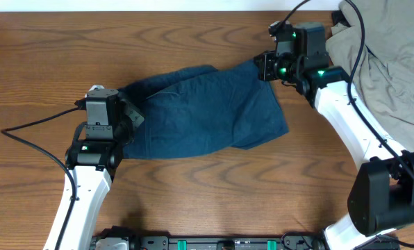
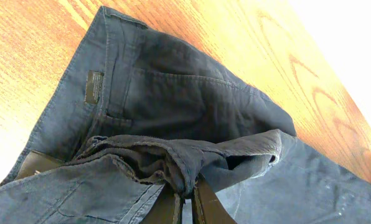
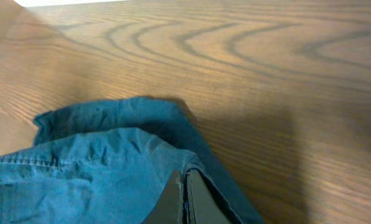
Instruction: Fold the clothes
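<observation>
**Blue trousers (image 1: 207,111) pinned at both ends, held up left to right above the surface (image 1: 47,62)**

The left tool (image 1: 129,114) is the nearer one and is clamped on a bunched wad of waistband at the left end. From there the cloth's long axis runs rightward and slightly away. At its far right corner the right tool (image 1: 265,67) has its fingers pressed together on the hem. Bare wood lies near, left and far of the cloth, which looks like enough room to carry one end over the other. A grey clothes pile (image 1: 387,62) at the far right crowds that side.
</observation>
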You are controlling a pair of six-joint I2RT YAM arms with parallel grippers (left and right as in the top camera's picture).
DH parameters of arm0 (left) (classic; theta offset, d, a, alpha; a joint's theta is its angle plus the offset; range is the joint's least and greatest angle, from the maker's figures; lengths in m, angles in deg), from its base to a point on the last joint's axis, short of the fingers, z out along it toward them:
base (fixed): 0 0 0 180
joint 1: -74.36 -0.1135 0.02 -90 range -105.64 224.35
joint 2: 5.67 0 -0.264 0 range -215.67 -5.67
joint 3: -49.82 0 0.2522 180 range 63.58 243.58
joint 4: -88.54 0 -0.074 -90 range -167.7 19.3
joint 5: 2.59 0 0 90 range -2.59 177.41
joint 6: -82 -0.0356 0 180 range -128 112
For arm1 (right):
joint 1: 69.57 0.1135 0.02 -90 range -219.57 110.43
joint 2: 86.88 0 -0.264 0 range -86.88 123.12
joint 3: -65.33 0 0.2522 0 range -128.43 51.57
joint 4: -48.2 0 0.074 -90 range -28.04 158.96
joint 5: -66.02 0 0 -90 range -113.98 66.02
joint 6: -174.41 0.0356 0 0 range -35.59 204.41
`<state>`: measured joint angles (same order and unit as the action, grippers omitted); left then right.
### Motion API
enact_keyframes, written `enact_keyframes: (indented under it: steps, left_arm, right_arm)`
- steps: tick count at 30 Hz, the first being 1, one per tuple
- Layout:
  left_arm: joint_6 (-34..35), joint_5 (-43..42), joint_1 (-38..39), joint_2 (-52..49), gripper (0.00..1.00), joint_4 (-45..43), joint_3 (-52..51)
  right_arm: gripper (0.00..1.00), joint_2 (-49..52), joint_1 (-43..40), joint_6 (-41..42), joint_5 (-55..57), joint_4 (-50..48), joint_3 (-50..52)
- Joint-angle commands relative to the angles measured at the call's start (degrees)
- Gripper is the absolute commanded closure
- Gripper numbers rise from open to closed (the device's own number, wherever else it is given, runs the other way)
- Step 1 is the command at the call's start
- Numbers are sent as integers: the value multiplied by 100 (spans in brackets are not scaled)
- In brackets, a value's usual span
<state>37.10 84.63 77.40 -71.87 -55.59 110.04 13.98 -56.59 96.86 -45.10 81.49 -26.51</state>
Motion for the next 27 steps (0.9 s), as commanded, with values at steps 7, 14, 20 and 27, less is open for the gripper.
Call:
enact_keyframes:
  steps: [7,14,20,27]
  left_arm:
    - [321,994,-173,170,94,26,87]
    - [608,1145,-413,72,94,-138,87]
    - [603,1298,-439,-361,94,-496,85]
    - [636,1591,-531,-994,94,-555,81]
  right_arm:
    - [99,-37,2,-516,914,1071,-1941]
    - [99,37,37,-592,933,868,-2144]
    - [99,520,105,-669,931,654,-2144]
    - [99,1344,306,-890,931,199,-2144]
